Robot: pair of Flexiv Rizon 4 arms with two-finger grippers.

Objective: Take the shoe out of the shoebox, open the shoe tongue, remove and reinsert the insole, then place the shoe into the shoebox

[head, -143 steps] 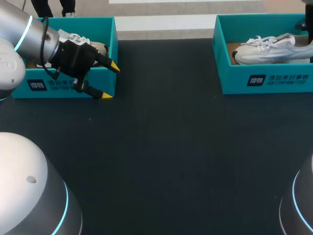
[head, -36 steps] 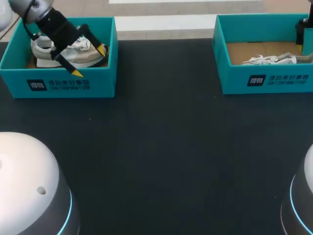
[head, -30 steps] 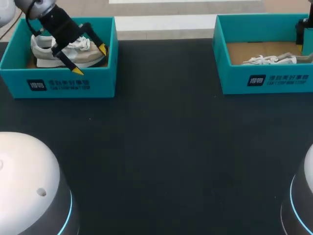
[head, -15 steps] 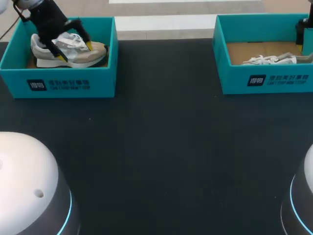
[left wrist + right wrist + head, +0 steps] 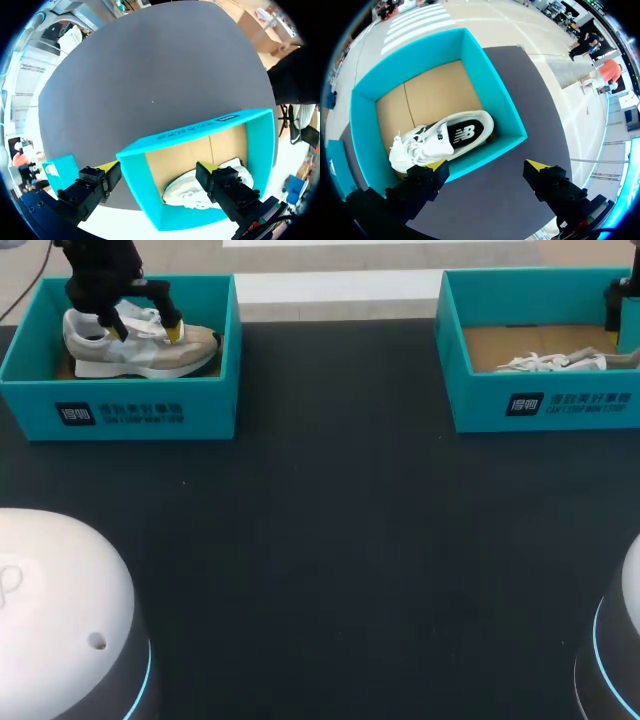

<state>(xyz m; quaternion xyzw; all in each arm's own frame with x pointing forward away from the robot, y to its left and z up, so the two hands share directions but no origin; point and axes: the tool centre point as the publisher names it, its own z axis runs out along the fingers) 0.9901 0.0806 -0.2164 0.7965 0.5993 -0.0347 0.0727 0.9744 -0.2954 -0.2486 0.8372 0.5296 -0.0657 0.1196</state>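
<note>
Left tool point(image 5: 158, 167) gapes wide, empty, over the shoe point(image 5: 184, 191) in its shoebox point(image 5: 200, 132).

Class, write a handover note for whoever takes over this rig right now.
The left gripper is open over the left box, the left shoe under it, not gripped.
The right gripper is open above the right box, the right shoe inside.
Done: right shoe put in its box and let go; both shoes are boxed.
Left: only draw the open grippers away.
</note>
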